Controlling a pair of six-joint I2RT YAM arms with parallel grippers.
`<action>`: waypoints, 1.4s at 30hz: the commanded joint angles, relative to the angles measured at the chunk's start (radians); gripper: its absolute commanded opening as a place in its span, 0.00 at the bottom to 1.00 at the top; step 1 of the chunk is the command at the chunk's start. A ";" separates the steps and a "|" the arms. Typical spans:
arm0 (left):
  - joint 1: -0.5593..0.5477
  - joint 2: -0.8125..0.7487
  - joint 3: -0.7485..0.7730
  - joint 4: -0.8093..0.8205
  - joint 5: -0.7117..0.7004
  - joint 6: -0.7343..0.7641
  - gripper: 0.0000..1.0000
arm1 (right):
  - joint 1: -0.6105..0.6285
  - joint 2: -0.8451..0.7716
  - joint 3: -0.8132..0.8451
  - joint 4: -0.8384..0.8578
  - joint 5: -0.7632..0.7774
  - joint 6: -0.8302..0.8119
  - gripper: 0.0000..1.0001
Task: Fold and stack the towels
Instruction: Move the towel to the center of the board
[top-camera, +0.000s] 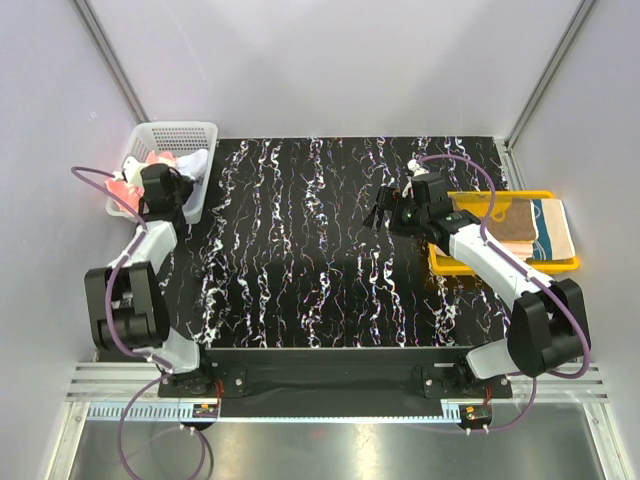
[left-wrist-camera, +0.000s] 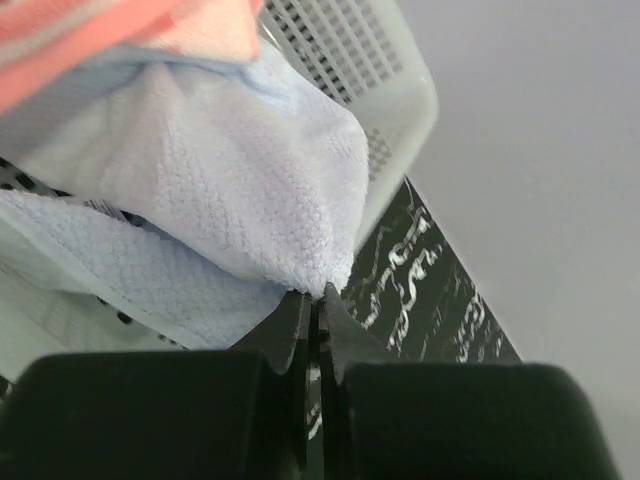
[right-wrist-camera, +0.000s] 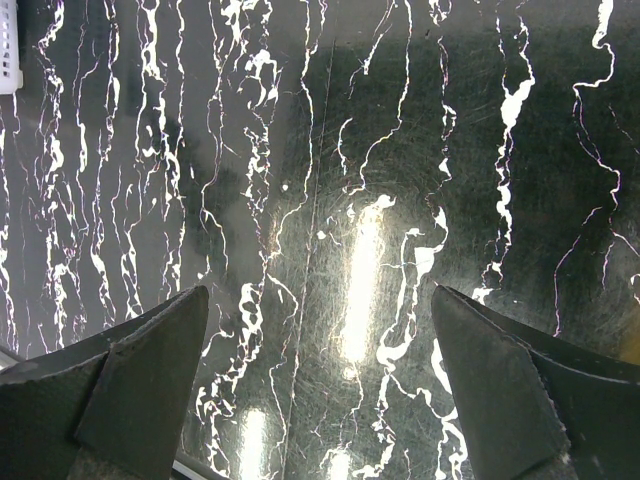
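A light blue-white towel (left-wrist-camera: 230, 180) spills over the rim of the white mesh basket (left-wrist-camera: 395, 95). My left gripper (left-wrist-camera: 318, 296) is shut on its hanging corner. A coral pink towel (left-wrist-camera: 120, 30) lies above it in the basket. From above, the left gripper (top-camera: 186, 186) sits at the basket's (top-camera: 178, 129) near right side, by the pink towel (top-camera: 158, 160) and the blue one (top-camera: 197, 162). Folded towels (top-camera: 530, 228) lie stacked in the yellow tray (top-camera: 500, 194). My right gripper (top-camera: 381, 212) (right-wrist-camera: 320, 300) hangs open over bare table with nothing between its fingers.
The black white-veined table (top-camera: 300, 250) stretches between basket and tray. Pale walls close in the back and both sides. The right arm's forearm crosses over the tray's near left part.
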 joint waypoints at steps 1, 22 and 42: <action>-0.046 -0.147 -0.007 0.109 0.019 0.054 0.00 | 0.008 -0.004 0.044 0.018 0.013 -0.015 1.00; -0.733 -0.478 -0.193 -0.156 0.030 0.124 0.00 | 0.008 -0.076 0.055 -0.034 0.163 -0.032 1.00; -1.093 -0.735 -0.513 -0.613 -0.005 -0.188 0.42 | 0.086 0.538 0.571 -0.050 0.157 -0.122 1.00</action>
